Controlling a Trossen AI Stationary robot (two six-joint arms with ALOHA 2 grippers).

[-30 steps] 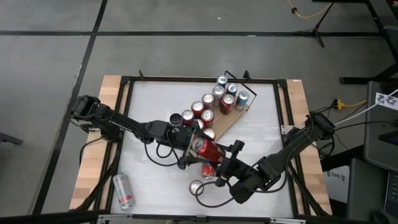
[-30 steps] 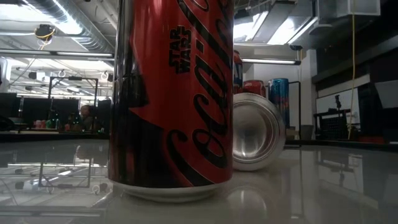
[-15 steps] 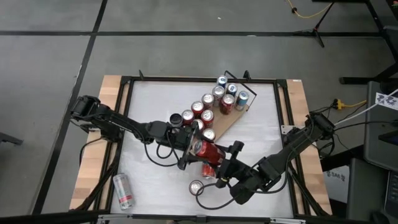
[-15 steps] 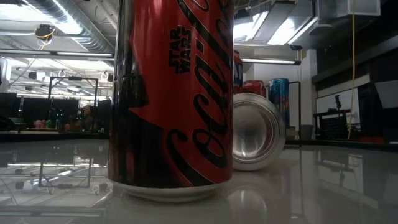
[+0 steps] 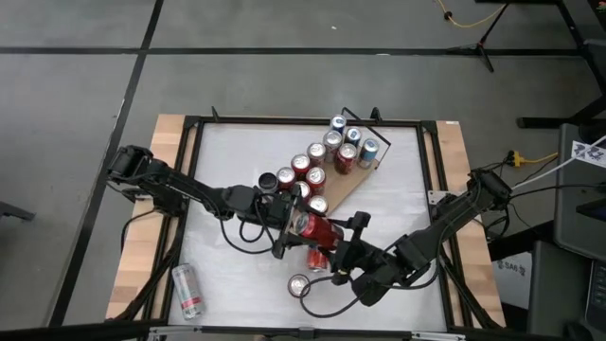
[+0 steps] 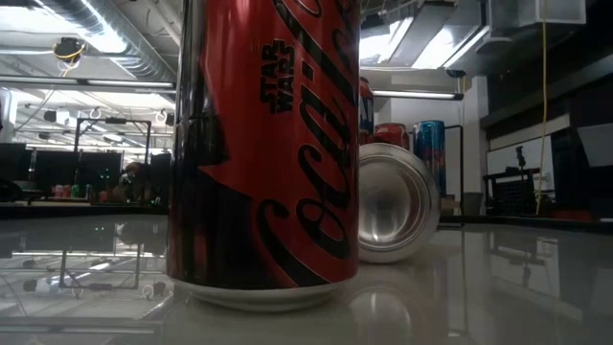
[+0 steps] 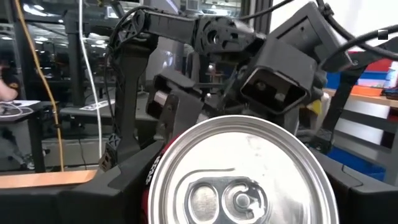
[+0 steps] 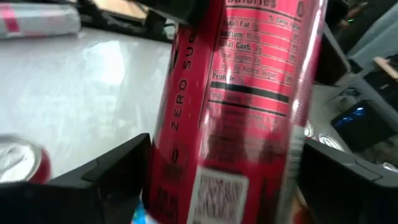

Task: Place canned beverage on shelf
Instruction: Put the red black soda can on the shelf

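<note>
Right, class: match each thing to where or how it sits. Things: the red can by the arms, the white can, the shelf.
Things:
1. red can
2. white can
3. shelf

Places:
A. lying on its side, alone near the left edge of the table
B. carrying upright cans
C. between the left pincer and the right pincer

Pairs: 1-C, 2-A, 3-B

Grey floor (image 5: 85, 114) crossed by dark seams surrounds the table; ceiling ducts (image 6: 105, 38) and strip lights (image 6: 81, 81) hang overhead.
</note>
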